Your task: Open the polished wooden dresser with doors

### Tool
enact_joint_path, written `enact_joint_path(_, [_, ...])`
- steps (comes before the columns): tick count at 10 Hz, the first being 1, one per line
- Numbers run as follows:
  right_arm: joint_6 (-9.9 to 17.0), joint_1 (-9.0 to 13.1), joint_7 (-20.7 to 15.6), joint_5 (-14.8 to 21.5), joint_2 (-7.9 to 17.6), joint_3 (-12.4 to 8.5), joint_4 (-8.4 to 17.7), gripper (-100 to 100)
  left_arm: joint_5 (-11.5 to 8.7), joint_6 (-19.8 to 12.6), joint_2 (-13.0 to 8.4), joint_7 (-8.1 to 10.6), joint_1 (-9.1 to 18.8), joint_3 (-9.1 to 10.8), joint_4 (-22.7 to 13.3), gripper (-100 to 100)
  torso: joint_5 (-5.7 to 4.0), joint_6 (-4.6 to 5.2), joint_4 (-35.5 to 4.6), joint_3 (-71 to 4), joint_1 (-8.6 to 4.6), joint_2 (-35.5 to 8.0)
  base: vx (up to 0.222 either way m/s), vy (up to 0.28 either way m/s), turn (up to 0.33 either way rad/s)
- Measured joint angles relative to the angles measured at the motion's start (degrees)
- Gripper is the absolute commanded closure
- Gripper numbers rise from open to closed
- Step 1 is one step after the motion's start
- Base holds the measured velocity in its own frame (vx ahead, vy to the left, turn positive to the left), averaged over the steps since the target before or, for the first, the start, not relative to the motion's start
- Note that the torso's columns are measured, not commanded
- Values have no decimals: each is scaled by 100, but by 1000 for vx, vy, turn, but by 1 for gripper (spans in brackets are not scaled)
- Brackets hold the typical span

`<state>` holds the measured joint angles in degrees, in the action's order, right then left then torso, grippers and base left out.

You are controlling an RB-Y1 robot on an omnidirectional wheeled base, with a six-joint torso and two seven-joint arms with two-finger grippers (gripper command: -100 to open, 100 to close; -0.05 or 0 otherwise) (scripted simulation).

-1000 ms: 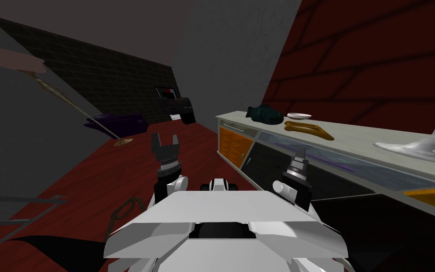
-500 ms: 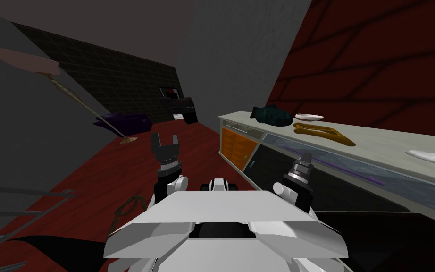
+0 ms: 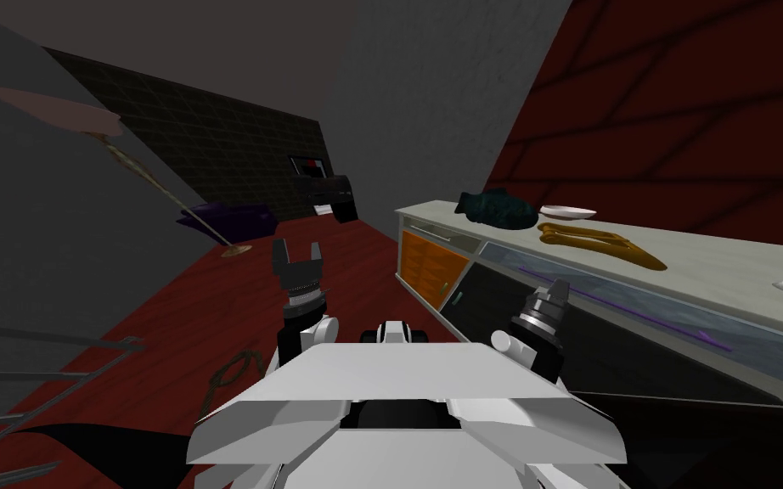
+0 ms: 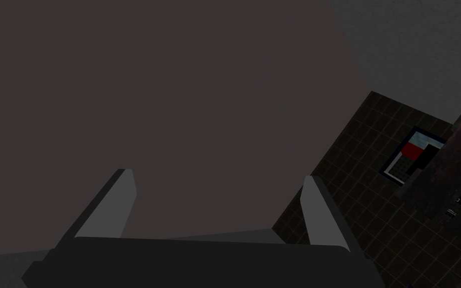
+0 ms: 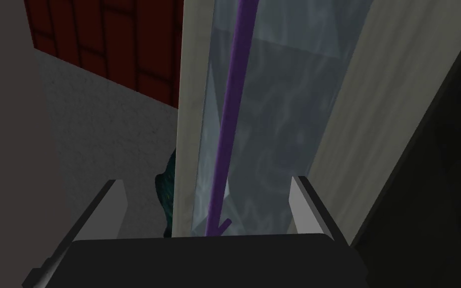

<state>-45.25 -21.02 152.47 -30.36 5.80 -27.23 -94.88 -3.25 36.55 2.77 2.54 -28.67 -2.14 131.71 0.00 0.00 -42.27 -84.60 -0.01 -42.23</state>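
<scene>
The dresser [image 3: 704,246] runs along the red wall on my right, with an off-white top. Its front has an orange door [image 3: 428,259], a black door [image 3: 500,297] and a long blue-grey glassy panel with a thin purple bar handle [image 3: 628,307]. My right gripper [image 3: 558,289] is open and points at that panel. In the right wrist view the purple handle [image 5: 229,115] runs between the open fingers of the right gripper [image 5: 204,187], apart from both. My left gripper [image 3: 296,252] is held up in front of me, open and empty [image 4: 217,177].
On the dresser top lie a dark teal fish figure [image 3: 492,208], a white dish [image 3: 566,211] and a brown two-pronged object [image 3: 602,242]. A leaning floor lamp [image 3: 152,182], a purple seat [image 3: 228,219] and a thin-barred rack [image 3: 42,373] stand to my left on the red floor.
The whole head view has shifted right, so I have turned left. The white figure on the dresser top has mostly left the picture. My right gripper has edged closer to the glassy panel.
</scene>
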Motion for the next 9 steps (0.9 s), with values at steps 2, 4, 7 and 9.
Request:
enact_joint_path(2, [-17, -4, 270, -31, -26, -10, 24, -100, 0, 0, 0, 0, 0, 0, 0, 0, 0, 1, -3, 6, -1, -11, 17, 7, 17])
enact_joint_path(4, [-33, -17, 575, -83, -86, -29, 50, -100, 0, 0, 0, 0, 0, 0, 0, 0, 1, 1, -2, 4, 2, -6, 22, 8, 34])
enact_joint_path(7, [-62, -21, 1033, -132, -156, -49, 95, -100, 0, 0, 0, 0, 0, 0, 0, 0, 0, 1, -2, 4, 0, -8, 13, 6, 13])
enact_joint_path(9, [-71, -30, 1351, -159, -217, -59, 103, -100, 0, 0, 0, 0, 0, 0, 0, 0, 0, 0, -1, 3, 1, -5, 12, 3, 12])
